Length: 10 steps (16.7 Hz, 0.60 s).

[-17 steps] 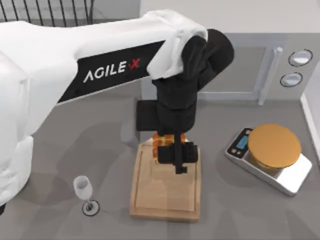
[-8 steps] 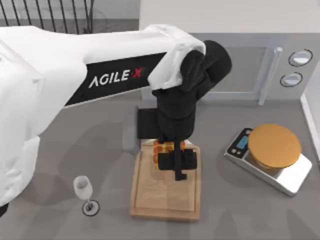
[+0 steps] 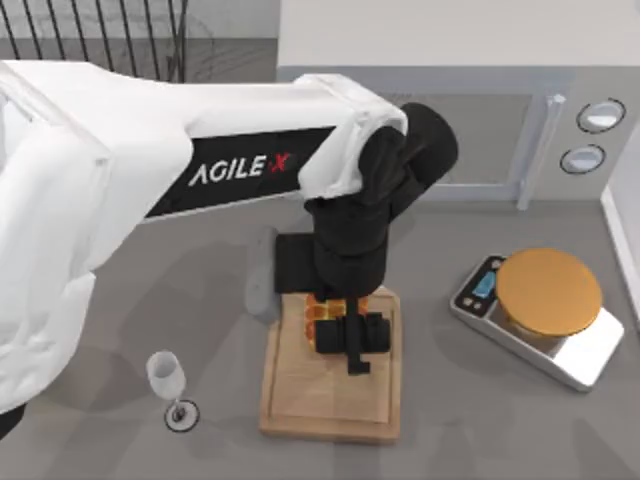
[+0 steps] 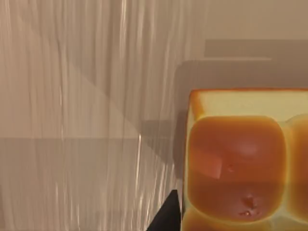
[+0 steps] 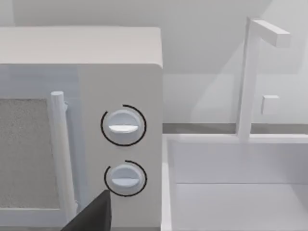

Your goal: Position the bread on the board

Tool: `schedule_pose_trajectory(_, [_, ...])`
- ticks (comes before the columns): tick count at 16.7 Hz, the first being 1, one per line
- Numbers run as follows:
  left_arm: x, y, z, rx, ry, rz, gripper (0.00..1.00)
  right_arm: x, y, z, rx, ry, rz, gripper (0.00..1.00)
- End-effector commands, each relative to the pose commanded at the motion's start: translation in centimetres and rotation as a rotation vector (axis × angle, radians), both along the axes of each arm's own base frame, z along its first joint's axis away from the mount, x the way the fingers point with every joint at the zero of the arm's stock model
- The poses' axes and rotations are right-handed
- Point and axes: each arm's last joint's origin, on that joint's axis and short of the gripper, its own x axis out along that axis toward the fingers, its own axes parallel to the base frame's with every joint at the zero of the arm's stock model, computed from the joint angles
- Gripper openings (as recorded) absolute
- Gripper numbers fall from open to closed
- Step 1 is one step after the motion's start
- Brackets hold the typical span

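Down over the far half of the board (image 3: pixel 335 395), the left gripper (image 3: pixel 352 335) hangs from my long white AgileX arm, black fingers pointing at the wood. Between those fingers sits the bread (image 3: pixel 322 318), its glossy orange-brown segments peeking out on the jaws' left side and just behind them; the jaws are pinched on the loaf. Whether the loaf's underside already touches the wood I cannot tell, since the wrist block hides that contact.

From the left wrist camera, the bread (image 4: pixel 240 163) shows a rounded brown segment with a pale cut face above it, and the pale grain of the board (image 4: pixel 72 120) runs beneath and beside it. A dark fingertip (image 4: pixel 166 216) juts up right against the loaf's edge.

Well off to the jaws' left, near the table's front, stands a small wine glass (image 3: pixel 168 385). Well off to their right rests a silver kitchen scale (image 3: pixel 590 355) carrying a round orange-tan disc (image 3: pixel 548 290). Beyond the jaws, at the table's back, is a microwave (image 3: pixel 480 140) with two round knobs (image 3: pixel 600 115).

The right wrist camera faces that microwave (image 5: pixel 82 120) and a white sink basin (image 5: pixel 231 183) beside it, with a dark piece of the right gripper (image 5: pixel 94 216) at the edge; whether its jaws are open or closed cannot be told.
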Motion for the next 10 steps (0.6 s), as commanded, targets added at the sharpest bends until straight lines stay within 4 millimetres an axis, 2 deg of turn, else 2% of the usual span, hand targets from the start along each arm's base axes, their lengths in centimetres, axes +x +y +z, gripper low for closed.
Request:
schedule_pose_trajectory(3, [0.0,0.0,0.0,0.0,0.0,0.0,0.0,0.0,0.0,0.0,0.0,0.0,0.0,1.0])
schedule_pose_trajectory(10, [0.0,0.0,0.0,0.0,0.0,0.0,0.53,0.0,0.0,0.0,0.0,0.0,0.0,1.0])
